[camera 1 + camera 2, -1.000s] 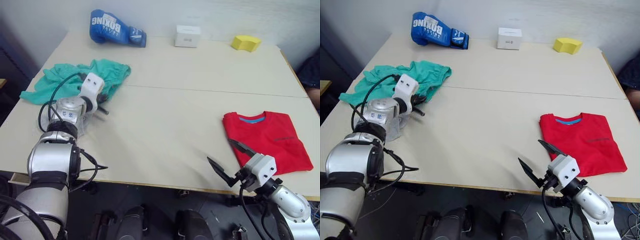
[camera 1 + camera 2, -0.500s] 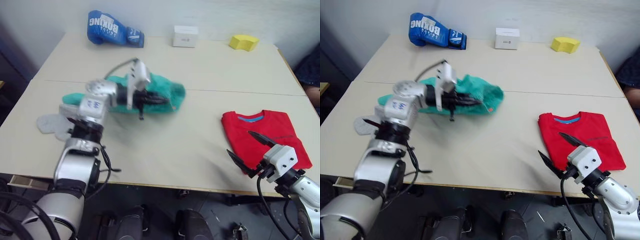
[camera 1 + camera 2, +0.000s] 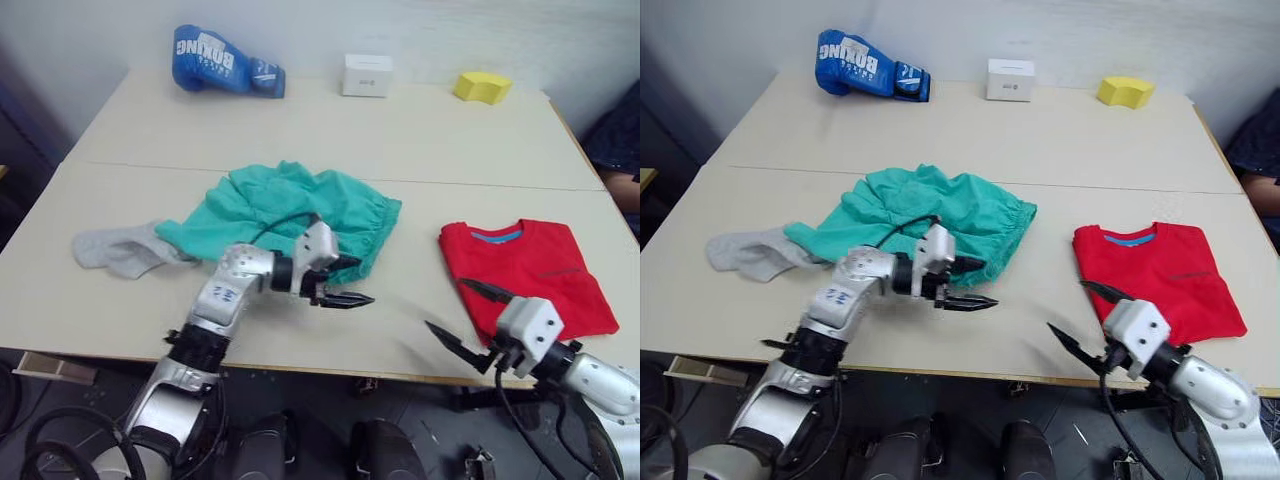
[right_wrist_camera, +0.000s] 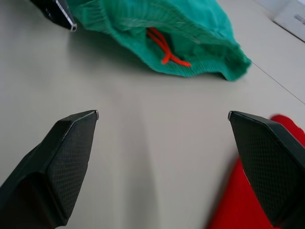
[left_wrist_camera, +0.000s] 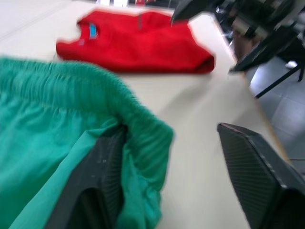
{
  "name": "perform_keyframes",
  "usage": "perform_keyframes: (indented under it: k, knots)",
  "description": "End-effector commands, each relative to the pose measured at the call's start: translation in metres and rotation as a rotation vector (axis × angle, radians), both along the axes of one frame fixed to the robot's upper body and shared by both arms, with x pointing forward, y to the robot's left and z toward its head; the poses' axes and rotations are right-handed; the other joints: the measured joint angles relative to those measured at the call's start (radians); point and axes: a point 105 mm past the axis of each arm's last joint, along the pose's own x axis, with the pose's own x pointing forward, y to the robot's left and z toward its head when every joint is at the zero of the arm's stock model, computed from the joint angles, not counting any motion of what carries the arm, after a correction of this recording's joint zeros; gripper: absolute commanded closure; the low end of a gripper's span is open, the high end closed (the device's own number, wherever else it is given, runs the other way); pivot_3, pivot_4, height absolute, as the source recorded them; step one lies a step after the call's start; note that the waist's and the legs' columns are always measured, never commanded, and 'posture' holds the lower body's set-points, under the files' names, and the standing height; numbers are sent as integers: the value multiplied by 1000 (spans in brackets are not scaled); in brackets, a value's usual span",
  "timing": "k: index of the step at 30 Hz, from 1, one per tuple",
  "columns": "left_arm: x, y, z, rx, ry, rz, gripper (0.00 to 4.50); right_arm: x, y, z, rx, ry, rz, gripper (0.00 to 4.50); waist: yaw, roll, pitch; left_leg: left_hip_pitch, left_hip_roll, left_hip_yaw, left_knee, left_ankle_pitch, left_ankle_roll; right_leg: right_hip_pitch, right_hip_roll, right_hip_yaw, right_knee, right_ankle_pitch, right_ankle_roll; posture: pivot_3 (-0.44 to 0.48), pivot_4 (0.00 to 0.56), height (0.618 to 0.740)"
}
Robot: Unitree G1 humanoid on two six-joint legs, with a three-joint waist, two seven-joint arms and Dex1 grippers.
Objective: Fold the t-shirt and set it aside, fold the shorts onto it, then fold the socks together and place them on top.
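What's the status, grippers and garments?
Left gripper open at the waistband of the teal-green fabric shorts. Right gripper open, empty, beside folded red t-shirt. Grey socks unfolded.

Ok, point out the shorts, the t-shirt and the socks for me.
shorts (image 3: 300,205): left eye view, middle of the teal fabric.
t-shirt (image 3: 540,270): left eye view, centre of the folded red chest.
socks (image 3: 115,248): left eye view, on the grey sock lying beside the shorts.

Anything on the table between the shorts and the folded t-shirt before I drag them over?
No. Between the shorts and the t-shirt lies only bare table, seen in both eye views and the left wrist view.
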Motion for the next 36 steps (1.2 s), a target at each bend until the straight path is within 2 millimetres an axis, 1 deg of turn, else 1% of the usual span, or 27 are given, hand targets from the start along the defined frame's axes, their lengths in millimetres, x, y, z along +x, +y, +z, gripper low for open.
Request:
perform_keyframes:
  k: [1,3,4,6,8,10,13,15,18,20,21,22,24,26,28,31,34,35,36]
  knots:
    - [-8,31,26,-56,-65,-18,40,4,33,13,-21,-48,82,0,-5,1,0,0,1,0,0,0,-1,0,0,0,0,0,0,0,150,740]
    - [-3,50,32,-44,-92,29,40,9,50,18,-28,-81,116,0,-1,1,0,0,3,1,1,-1,-2,0,1,-1,0,0,-3,0,150,740]
    - [3,69,30,10,-131,80,40,13,61,19,-44,-105,130,0,-1,1,0,0,3,1,1,-1,-2,-1,1,-2,0,0,-3,0,150,740]
    - [9,111,18,176,-205,153,40,18,82,21,-80,-164,173,0,-3,1,0,0,3,1,0,-1,-3,-2,2,-2,0,-1,-4,0,150,740]
    - [10,143,10,293,-252,209,40,21,95,20,-131,-214,209,0,-5,2,0,0,4,3,-1,-2,-5,-4,2,-1,2,-1,-5,0,150,740]
    - [13,167,5,364,-298,265,40,24,103,15,-172,-228,235,0,0,2,0,0,3,4,-2,-2,-4,-5,2,-1,1,-2,-6,0,150,740]
    - [20,189,2,429,-387,359,40,30,113,-1,-216,-177,260,0,7,2,0,-2,2,3,-2,-3,-3,-5,1,-2,0,-2,-6,0,150,740]
    - [28,198,3,478,-469,410,40,38,116,-10,-252,-147,244,0,7,2,0,-2,2,3,0,-4,-2,-5,0,-1,0,-1,-6,0,150,740]
    - [42,201,1,477,-494,478,40,50,115,-22,-283,-111,185,0,3,2,0,-3,2,3,1,-6,-6,-5,0,-1,1,0,-6,0,150,740]
    - [45,201,-8,506,-480,467,40,57,111,-31,-329,-86,147,0,0,2,0,-3,2,3,2,-6,-5,-6,0,-2,2,0,-6,0,150,740]
    - [48,201,-13,533,-479,457,14,62,107,-31,-339,-98,112,190,-1,2,0,-3,2,4,2,-4,-1,-6,1,-4,5,0,-6,0,150,740]
    - [51,201,-15,548,-475,458,0,67,104,-31,-338,-105,85,397,-2,2,0,-3,2,5,2,-4,-1,-7,1,-5,6,0,-6,0,150,740]
    - [59,199,-16,541,-474,472,0,72,100,-30,-348,-115,60,859,-2,2,0,-3,2,6,3,-3,-1,-7,3,-6,7,0,-6,0,150,740]
    - [64,197,-18,545,-471,474,0,76,97,-29,-351,-114,43,1553,-2,1,0,-3,2,7,3,-3,-1,-8,4,-6,7,0,-6,0,150,740]
    - [69,197,-25,569,-441,478,0,79,95,-27,-354,-123,28,2272,-1,1,0,-3,2,6,4,-3,-1,-7,3,-6,7,0,-6,0,150,740]
    - [76,206,-38,632,-394,524,601,81,91,-25,-345,-124,21,3296,-1,1,0,-3,2,7,4,-3,-1,-7,3,-6,8,0,-6,0,150,740]
    - [84,209,-43,637,-365,575,1551,84,88,-17,-295,-127,3,4375,-2,1,0,-2,2,7,4,-3,-1,-7,3,-6,9,0,-6,0,150,740]
    - [86,206,-42,625,-365,582,1909,85,88,-15,-278,-123,-3,4500,-2,1,0,-1,3,7,4,-3,-1,-7,2,-6,9,0,-6,0,150,740]
    - [90,202,-39,594,-362,596,2166,87,86,-13,-264,-127,-13,4500,-2,1,0,-1,3,7,4,-3,-1,-7,3,-6,9,0,-6,0,150,740]
